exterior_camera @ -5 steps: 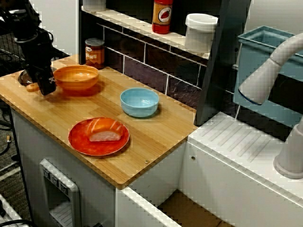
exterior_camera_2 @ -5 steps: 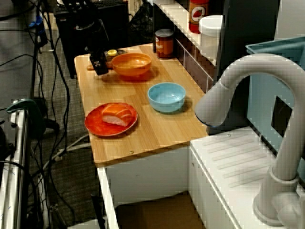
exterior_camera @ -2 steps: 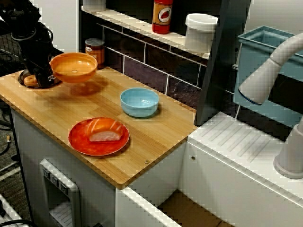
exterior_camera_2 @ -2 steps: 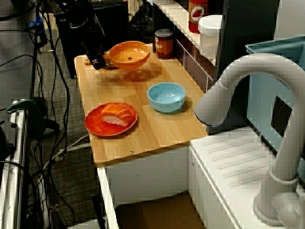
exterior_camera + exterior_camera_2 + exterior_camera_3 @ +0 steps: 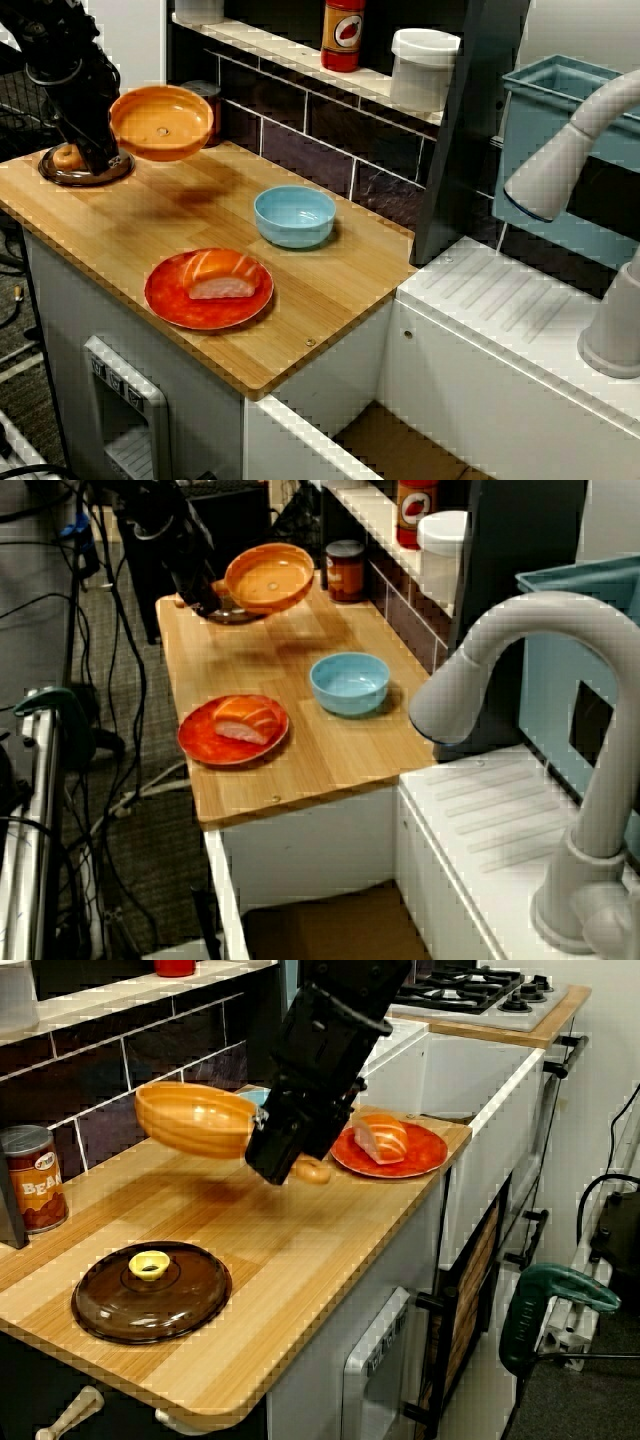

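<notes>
– The view from above: what is the black robot arm (image 5: 70, 80) doing?
– Its jaws are clenching the handle of the shallow orange pan and holding it in the air, clear of the wooden tabletop (image 5: 330, 290), over the far left end.
– What is lying near it?
– In the low view from the side, the round brown glass lid with a yellow knob (image 5: 150, 1290) is lying flat on the tabletop, apart from the pan. A red-labelled tin of beans (image 5: 32, 1180) is standing by the tiled wall.
– And to the right?
– In the view from above, the small light-blue bowl (image 5: 295, 215) is sitting mid-tabletop. The round red plate (image 5: 165, 295) carrying a piece of salmon sushi (image 5: 222, 278) is sitting by the near edge. Both are resting well apart from the raised pan.
</notes>
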You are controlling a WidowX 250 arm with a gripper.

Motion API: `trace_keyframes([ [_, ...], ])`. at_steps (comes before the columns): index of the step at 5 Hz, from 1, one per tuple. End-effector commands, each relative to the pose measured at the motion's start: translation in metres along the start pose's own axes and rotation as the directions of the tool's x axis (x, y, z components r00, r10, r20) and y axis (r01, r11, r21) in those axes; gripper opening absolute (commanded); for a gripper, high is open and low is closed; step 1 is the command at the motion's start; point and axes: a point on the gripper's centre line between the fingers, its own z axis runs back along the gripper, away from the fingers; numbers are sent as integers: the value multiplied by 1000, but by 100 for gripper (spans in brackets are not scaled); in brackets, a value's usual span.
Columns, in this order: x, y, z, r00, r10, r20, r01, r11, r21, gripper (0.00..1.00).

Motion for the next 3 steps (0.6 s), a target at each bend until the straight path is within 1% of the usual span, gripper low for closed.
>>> trace_keyframes([
  [1, 5, -1, 23, 997, -16, 69, 11, 997, 80, 0],
  [2, 6, -3, 27, 996, -35, 82, 28, 996, 82, 0],
  [3, 6, -7, 30, 992, -72, 106, 62, 993, 103, 0],
])
